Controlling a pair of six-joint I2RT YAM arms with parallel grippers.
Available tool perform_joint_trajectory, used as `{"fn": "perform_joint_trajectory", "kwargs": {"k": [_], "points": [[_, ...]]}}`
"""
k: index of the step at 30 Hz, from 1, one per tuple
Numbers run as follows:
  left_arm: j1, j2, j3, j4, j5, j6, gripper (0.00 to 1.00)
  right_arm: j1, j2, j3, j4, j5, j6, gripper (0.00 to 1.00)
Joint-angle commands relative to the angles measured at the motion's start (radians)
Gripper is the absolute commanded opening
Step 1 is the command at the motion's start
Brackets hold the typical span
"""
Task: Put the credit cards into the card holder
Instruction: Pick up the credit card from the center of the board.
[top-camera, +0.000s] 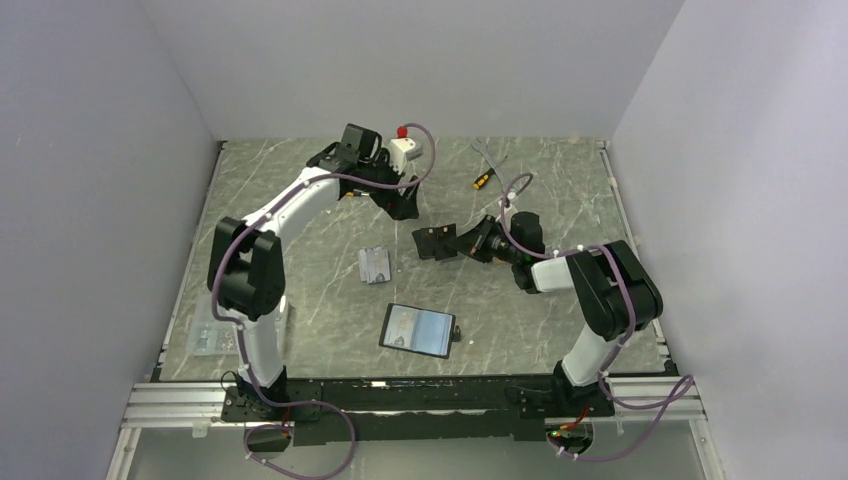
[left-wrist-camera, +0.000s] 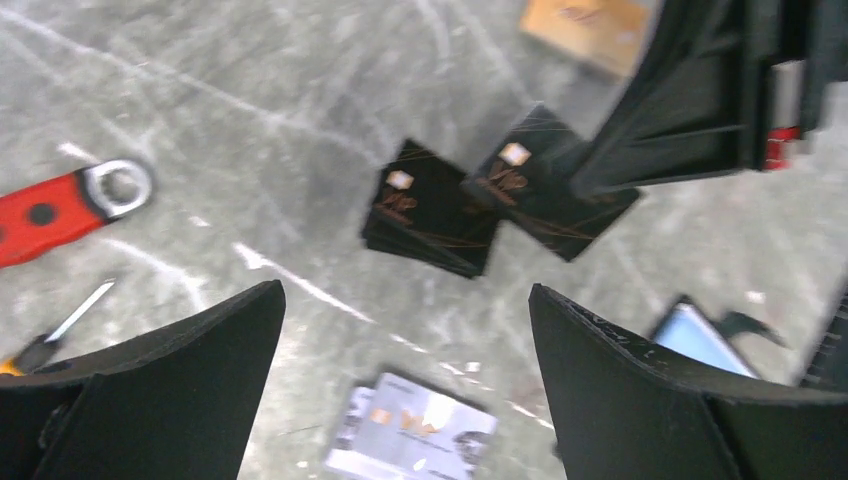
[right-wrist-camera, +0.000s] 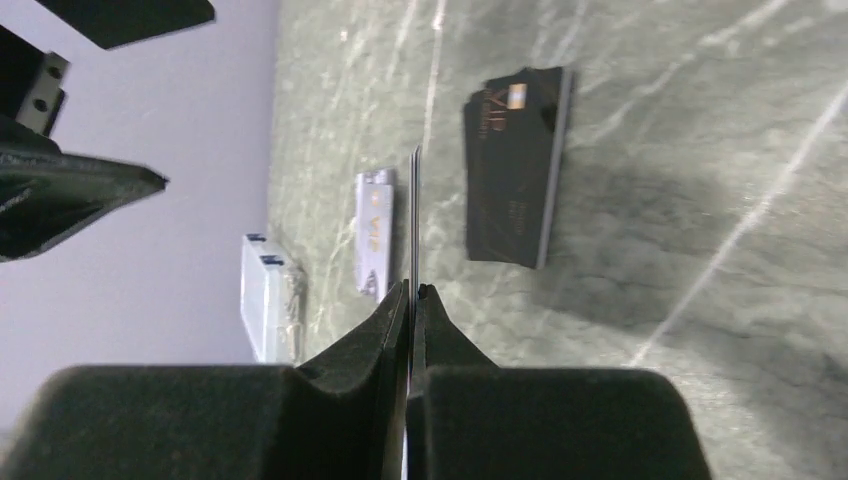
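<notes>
My right gripper (right-wrist-camera: 412, 290) is shut on a black credit card (right-wrist-camera: 415, 215), seen edge-on in the right wrist view and held level just above the table. In the top view this gripper (top-camera: 468, 243) holds that card (top-camera: 450, 240) at mid-table, beside a stack of black credit cards (top-camera: 425, 247) (right-wrist-camera: 515, 165) (left-wrist-camera: 430, 205). Silver-grey credit cards (top-camera: 375, 265) (left-wrist-camera: 415, 435) lie to the left. A gold-orange card (left-wrist-camera: 590, 25) lies farther off. The card holder (top-camera: 418, 330) lies open near the front. My left gripper (top-camera: 402, 205) (left-wrist-camera: 405, 292) hangs open above the table, empty.
A red-handled tool (left-wrist-camera: 60, 205) and a yellow-handled screwdriver (top-camera: 482, 180) lie toward the back. A clear plastic box (top-camera: 210, 338) (right-wrist-camera: 262, 300) sits at the table's left front edge. Walls close in the table on three sides.
</notes>
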Motion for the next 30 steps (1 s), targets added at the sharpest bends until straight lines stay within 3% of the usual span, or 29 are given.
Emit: {"fn": "perform_joint_trajectory", "kwargs": {"k": [1, 4, 13, 26, 30], "points": [[0.016, -0.074, -0.112, 0.080, 0.307, -0.222, 0.99, 0.000, -0.095, -0.013, 0.086, -0.071, 0.012, 0.00], [0.032, -0.124, -0.253, 0.275, 0.444, -0.409, 0.99, 0.000, -0.137, -0.013, 0.093, -0.080, 0.026, 0.00], [0.033, -0.181, -0.486, 0.746, 0.584, -0.830, 0.97, 0.015, -0.154, 0.019, 0.141, -0.094, 0.080, 0.00], [0.039, -0.133, -0.544, 1.065, 0.608, -1.047, 0.95, 0.081, -0.095, 0.025, 0.264, -0.096, 0.166, 0.00], [0.039, -0.144, -0.556, 1.094, 0.622, -1.075, 0.92, 0.094, -0.085, 0.030, 0.262, -0.079, 0.164, 0.00]]}}
